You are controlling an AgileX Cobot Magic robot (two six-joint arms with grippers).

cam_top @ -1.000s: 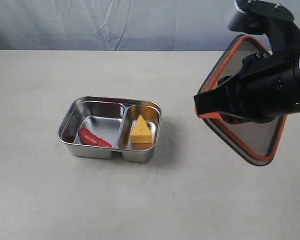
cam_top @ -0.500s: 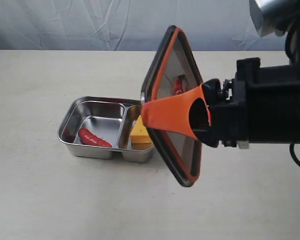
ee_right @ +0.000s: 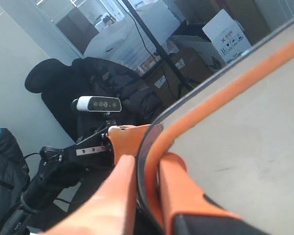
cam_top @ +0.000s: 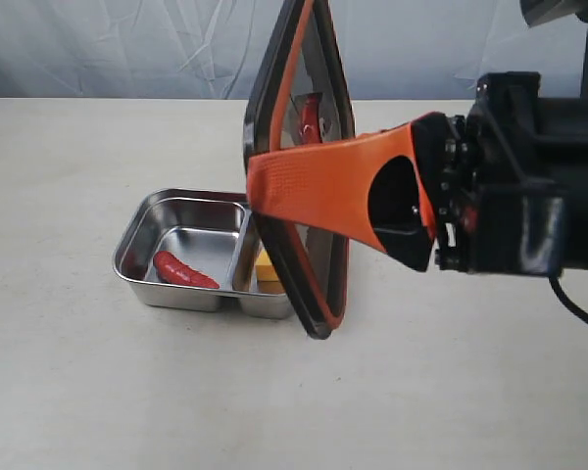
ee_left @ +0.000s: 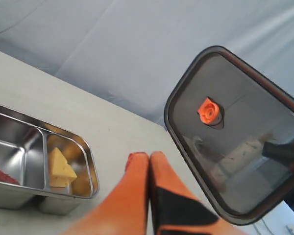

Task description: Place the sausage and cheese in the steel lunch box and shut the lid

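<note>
lid of dark smoky translucent plastic with an orange seal round its rim [cam_top: 314, 279] stands nearly on edge, clamped at the rim between the orange fingers of the right gripper [ee_right: 144, 152]. its lower corner is just beside the right end of the shallow shiny steel lunch box [cam_top: 127, 257], which sits uncovered on the pale table [cam_top: 78, 392]. glossy red toy sausage [cam_top: 184, 270] lies in the larger compartment. yellow-orange cheese wedge [cam_top: 266, 272], half hidden by the lid, sits in the smaller. left gripper [ee_left: 148, 157] is clenched on nothing, above the table.
</note>
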